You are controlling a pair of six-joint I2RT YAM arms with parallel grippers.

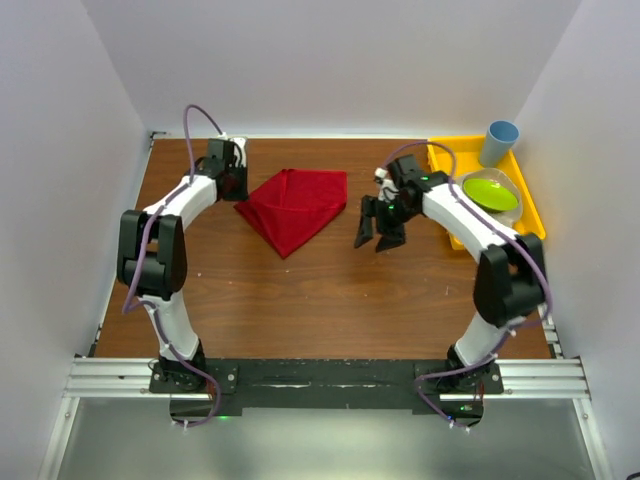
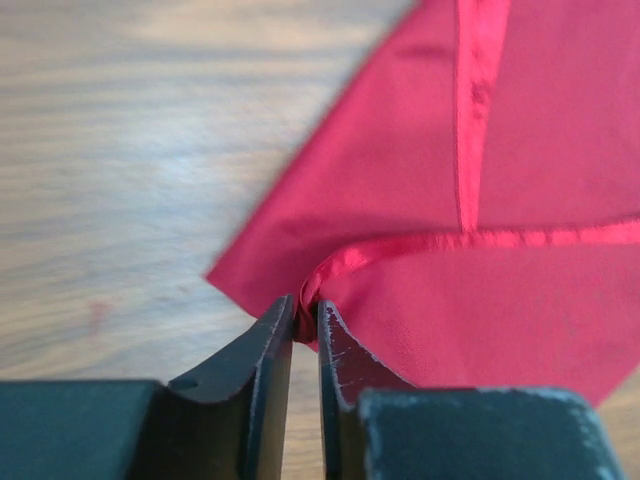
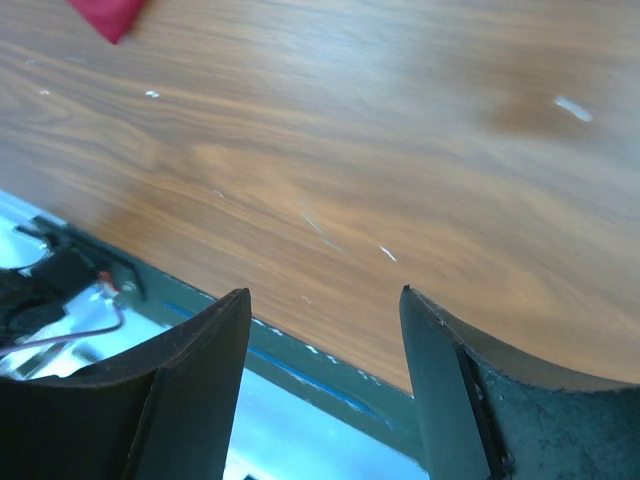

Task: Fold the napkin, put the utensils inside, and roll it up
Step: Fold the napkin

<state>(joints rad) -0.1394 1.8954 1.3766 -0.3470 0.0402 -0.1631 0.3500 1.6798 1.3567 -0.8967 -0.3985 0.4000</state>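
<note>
The red napkin (image 1: pixel 297 207) lies on the brown table, partly folded into a rough triangle pointing toward the near edge. My left gripper (image 1: pixel 232 180) sits at its left corner, shut on the hemmed corner of the napkin (image 2: pixel 420 200), which is pinched between the fingertips (image 2: pixel 283 312). My right gripper (image 1: pixel 379 231) is open and empty, hovering above bare wood to the right of the napkin; a tip of the napkin (image 3: pixel 108 14) shows at the top left of the right wrist view. No utensil is in view.
A yellow tray (image 1: pixel 534 210) at the back right holds a green bowl (image 1: pixel 490 190) and a blue cup (image 1: pixel 499 142). White walls enclose the table on three sides. The table's near edge and rail (image 3: pixel 300 360) show under the right gripper.
</note>
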